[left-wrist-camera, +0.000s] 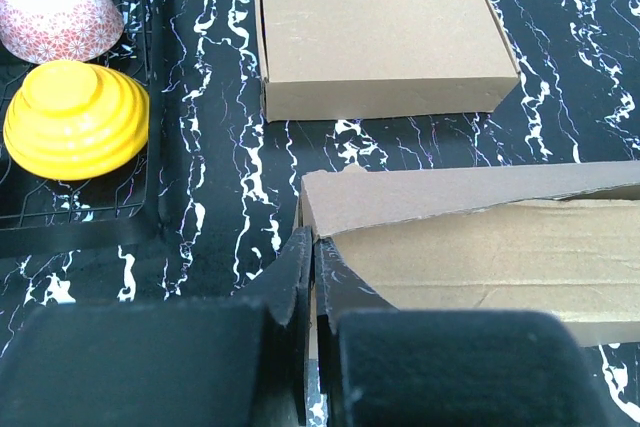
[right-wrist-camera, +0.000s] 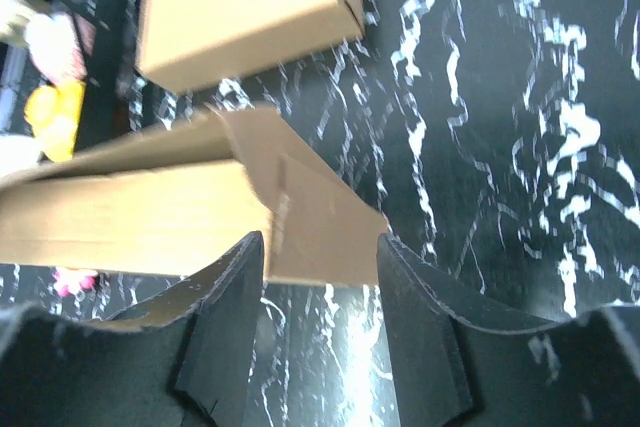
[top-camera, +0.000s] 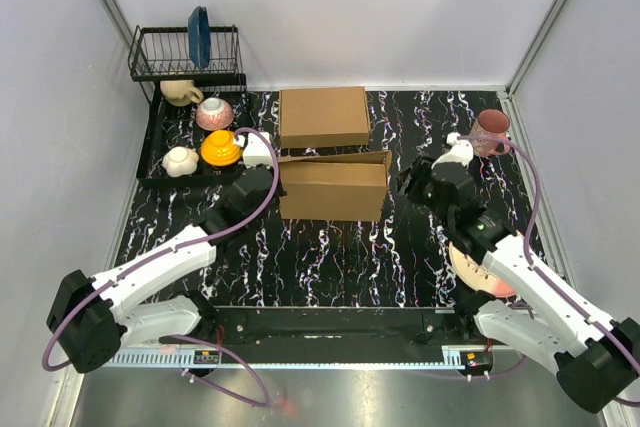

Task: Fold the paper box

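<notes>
At the middle of the tabletop (top-camera: 330,257) lies the paper box (top-camera: 333,192), partly formed, its long lid panel raised at a slant along the far side. Directly behind it, apart by a narrow strip of dark marbled surface, sits a closed brown box (top-camera: 323,116).

The left pincer (top-camera: 272,182) meets the paper box's left end. In the left wrist view its pads (left-wrist-camera: 150,367) stand nearly together, and a thin cardboard edge of the box's end wall runs into the narrow gap between them.

The right pincer (top-camera: 402,184) faces the right end. In the right wrist view its fingers (right-wrist-camera: 235,287) are spread wide, with the end flap of the paper box (right-wrist-camera: 130,217) lying just ahead of the tips; there is no contact.

A yellow bowl (top-camera: 220,148) rests inverted in the rack tray at far left.
</notes>
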Available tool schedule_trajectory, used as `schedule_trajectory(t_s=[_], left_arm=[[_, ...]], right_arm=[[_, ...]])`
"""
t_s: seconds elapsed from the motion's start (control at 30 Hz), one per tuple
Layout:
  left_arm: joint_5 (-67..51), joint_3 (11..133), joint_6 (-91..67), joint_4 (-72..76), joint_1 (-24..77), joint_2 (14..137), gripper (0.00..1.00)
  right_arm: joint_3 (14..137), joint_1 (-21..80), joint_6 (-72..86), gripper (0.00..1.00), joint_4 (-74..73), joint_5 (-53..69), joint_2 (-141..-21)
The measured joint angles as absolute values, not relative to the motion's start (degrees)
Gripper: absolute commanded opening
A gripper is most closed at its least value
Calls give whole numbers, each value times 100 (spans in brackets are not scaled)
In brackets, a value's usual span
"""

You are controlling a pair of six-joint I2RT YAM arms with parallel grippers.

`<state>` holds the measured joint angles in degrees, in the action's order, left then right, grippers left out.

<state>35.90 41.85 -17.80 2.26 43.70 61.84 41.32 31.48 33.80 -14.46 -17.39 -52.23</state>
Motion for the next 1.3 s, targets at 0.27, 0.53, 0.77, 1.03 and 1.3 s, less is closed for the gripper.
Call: schedule_trajectory(t_s=[0.27, 0.53, 0.77, 1.03, 1.3], left_arm=[[3625, 4158, -1778, 377, 4364, 6239, 0], [3634, 4101, -1782, 478, 4364, 6237, 0], [3649, 4066, -1785, 563, 4364, 6237, 0], [3651, 4066, -1785, 563, 4364, 6237, 0], [3647, 4066, -1785, 563, 4366, 6237, 0]], right_arm=[[5199, 3151, 2657, 48, -1111, -1811, -5776], [5207, 3151, 2530, 39, -1017, -1675, -6272], [5207, 3151, 2418, 36, -854, -1627, -6405], [5207, 3151, 2338, 17, -825, -1525, -6731], [5207, 3151, 2335, 3, -799, -1424, -6729]])
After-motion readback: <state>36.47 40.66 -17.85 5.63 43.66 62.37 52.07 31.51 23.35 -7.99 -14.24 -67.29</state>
